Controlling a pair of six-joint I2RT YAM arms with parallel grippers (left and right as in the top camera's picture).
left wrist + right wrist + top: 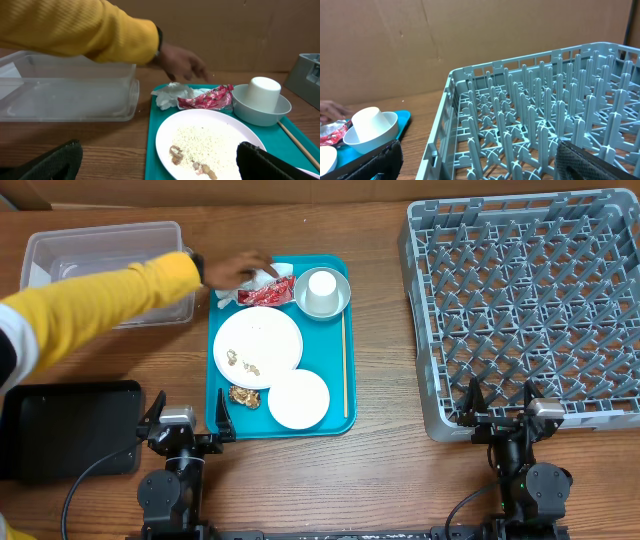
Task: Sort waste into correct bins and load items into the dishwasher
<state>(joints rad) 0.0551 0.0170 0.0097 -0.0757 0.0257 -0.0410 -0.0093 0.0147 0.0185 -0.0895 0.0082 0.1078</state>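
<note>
tray of leftovers between tub and rack, both jaws spread

the grey dish rack (525, 310) fills the right of the overhead frame, with only its own upright pegs showing inside. the right jaws stand spread at its lower edge, gripping nothing, and the rack lies just ahead of them.

upper left on the desk (380, 480) sits the clear tub (110, 265). a bit of white shows at its left end, inside or behind i cannot tell. below it, lower left, lies the black tray (70, 430). an arm in a yellow sleeve (90, 305) crosses over the tub, its hand (235, 270) at the top edge of the teal tray (340, 415) in mid-frame.

on that tray:
- the large plate (262, 330) carries pale crumbs and brown food scraps (245, 364).
- the smaller plate (298, 398) lies below it, with a brown lump (245, 395) on the tray at its left.
- the bowl (343, 295), at the tray's upper right, holds the white cup (321, 284) upside down.
- a chopstick (345, 365) lies along the right edge.
- the red wrapper (268, 293) and a crumpled napkin (232, 297) lie just beside the hand.

the wrapper's print is too blurred to read.

the left jaws are spread and pinch nothing, at the teal tray's lower left corner. in the left wrist view the large plate lies just ahead, between them.
</note>
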